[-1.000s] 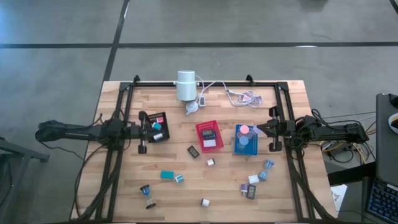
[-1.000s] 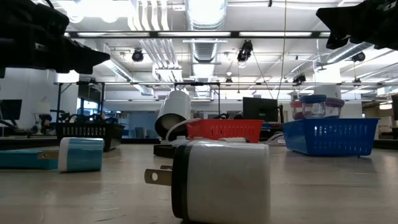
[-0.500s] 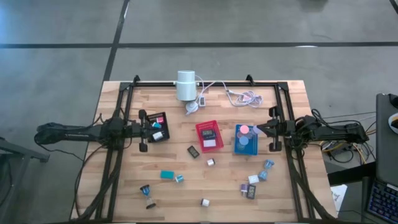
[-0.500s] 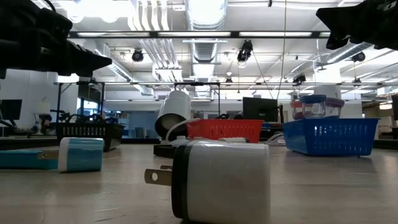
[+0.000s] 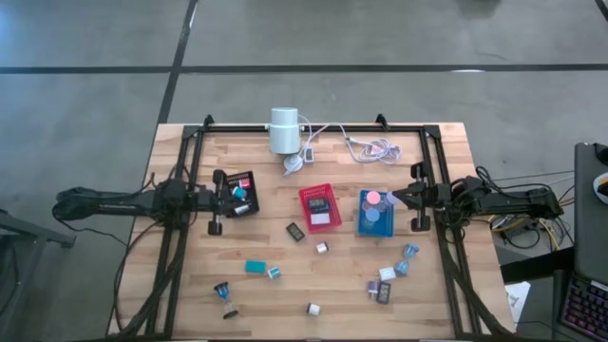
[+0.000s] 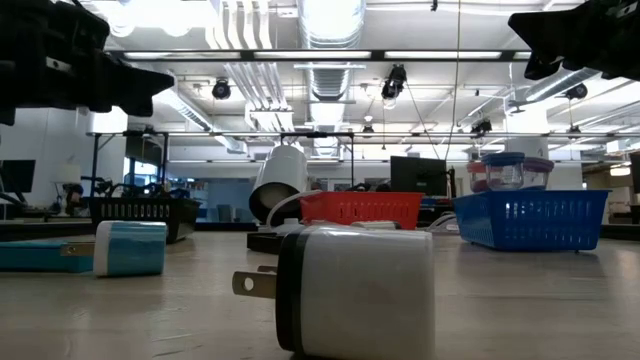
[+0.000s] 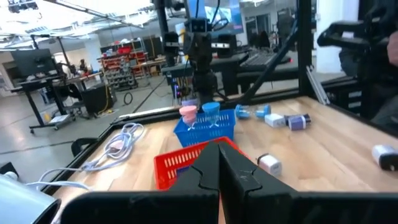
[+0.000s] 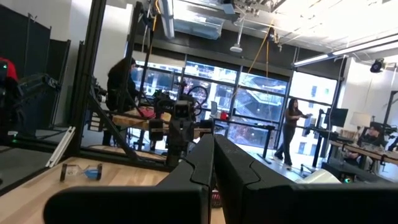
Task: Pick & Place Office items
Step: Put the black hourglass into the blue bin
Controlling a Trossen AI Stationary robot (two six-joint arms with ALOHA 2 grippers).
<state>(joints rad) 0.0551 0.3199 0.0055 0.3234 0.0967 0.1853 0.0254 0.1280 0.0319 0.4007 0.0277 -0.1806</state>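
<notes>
The small office items lie scattered on the wooden table's near half: a teal block [image 5: 255, 267], a black block [image 5: 295, 231], a white plug [image 5: 313, 309] [image 6: 355, 290], and a cluster of small pieces [image 5: 385, 283] near the right. Others sit inside the black tray [image 5: 249, 179], red tray [image 5: 306, 196] and blue tray [image 5: 363, 226]. My left gripper [image 5: 226, 199] [image 7: 219, 148] is shut and hovers at the black tray's left edge. My right gripper [image 5: 403, 198] [image 8: 213, 140] is shut and hangs just right of the blue tray. Neither holds anything.
A white cylinder [image 5: 283, 130] with white cables [image 5: 372, 147] stands at the far edge. Black frame rails [image 5: 180, 237] [image 5: 446, 256] run along both sides of the table. Open wood lies between the trays and the scattered pieces.
My left arm has shifted a little; in the low view its end stands slightly higher than before. The items, the trays and the right arm have stayed where they were.
</notes>
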